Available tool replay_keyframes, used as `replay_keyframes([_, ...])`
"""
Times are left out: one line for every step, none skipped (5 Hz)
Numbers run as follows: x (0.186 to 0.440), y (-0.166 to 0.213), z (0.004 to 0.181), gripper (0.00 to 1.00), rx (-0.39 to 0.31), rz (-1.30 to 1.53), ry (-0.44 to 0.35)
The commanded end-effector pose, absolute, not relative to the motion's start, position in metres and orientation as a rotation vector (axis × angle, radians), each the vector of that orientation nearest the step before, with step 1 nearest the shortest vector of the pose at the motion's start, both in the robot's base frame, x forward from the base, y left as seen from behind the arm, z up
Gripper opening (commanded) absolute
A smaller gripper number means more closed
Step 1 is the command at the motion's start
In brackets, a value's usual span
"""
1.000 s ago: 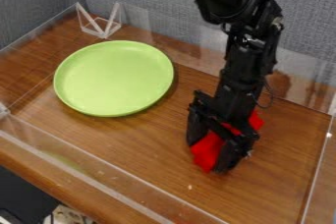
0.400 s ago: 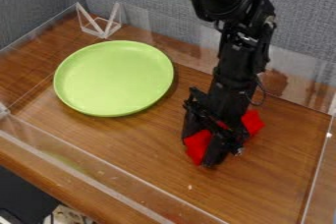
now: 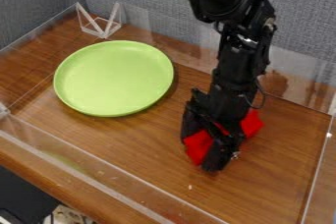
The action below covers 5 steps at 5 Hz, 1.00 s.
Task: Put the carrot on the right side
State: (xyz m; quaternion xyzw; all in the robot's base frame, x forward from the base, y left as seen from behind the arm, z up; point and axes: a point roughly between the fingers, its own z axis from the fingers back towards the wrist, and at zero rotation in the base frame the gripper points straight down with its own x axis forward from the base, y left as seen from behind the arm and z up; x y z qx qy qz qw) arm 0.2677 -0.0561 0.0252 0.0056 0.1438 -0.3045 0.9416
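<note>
The carrot point(image 3: 251, 123), a bright red blocky bar, lies on the wooden table at the right, slanting from upper right to lower left. My gripper point(image 3: 213, 145) points steeply down over its middle, and the black fingers point(image 3: 192, 128) stand spread on either side of the bar. The gripper looks open, with the carrot between its jaws and resting on the table. The hand hides the carrot's middle; only its two red ends show.
A round lime-green plate point(image 3: 114, 77) sits on the left half of the table. A white wire stand point(image 3: 100, 19) is at the back left corner. Clear plastic walls point(image 3: 79, 169) ring the table's edges.
The wrist has rolled a little and the hand sits slightly further left in the picture. The carrot remains under the gripper on the table.
</note>
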Motion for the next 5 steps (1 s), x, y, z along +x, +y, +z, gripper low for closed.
replay_keyframes([0.279, -0.059, 0.051, 1.0, 0.021, -0.575, 0.196])
replay_keyframes([0.285, -0.06, 0.057, 1.0, 0.023, -0.513, 0.166])
replay_keyframes([0.291, -0.061, 0.065, 1.0, 0.026, -0.45, 0.132])
replay_keyframes([0.297, -0.065, 0.089, 1.0, 0.034, -0.413, 0.091])
replay_keyframes([0.299, -0.07, 0.132, 1.0, 0.075, -0.378, -0.004])
